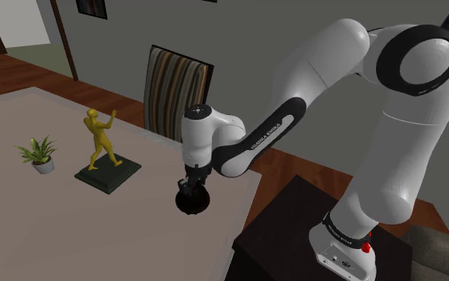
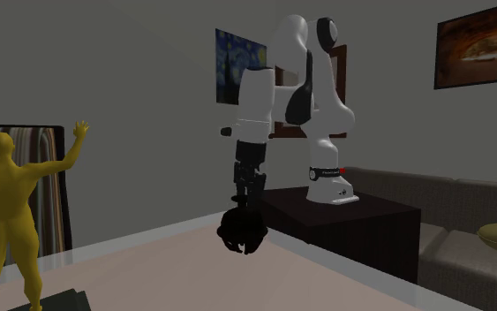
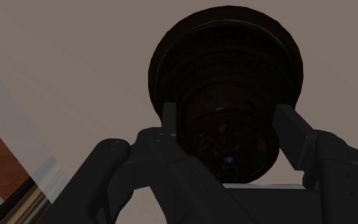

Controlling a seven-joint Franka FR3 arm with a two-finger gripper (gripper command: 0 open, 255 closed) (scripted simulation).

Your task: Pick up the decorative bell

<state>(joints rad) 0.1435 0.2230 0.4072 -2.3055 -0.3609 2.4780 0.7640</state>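
At the shoulder view's left, a potted plant sits on the table, then a yellow figurine on its dark base. Lower centre, near the table's edge, the gripper points straight down, its fingers closed partway onto the dark bell (clasping its narrow upper part from both sides). The stand sits lower right.

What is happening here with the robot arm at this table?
The white robot arm reaches down over the table, and its black gripper is shut on the upper part of a dark bell near the table's edge. I cannot tell whether the bell is lifted off the surface. A yellow statue and a small potted plant stand further along the table, apart from the bell.
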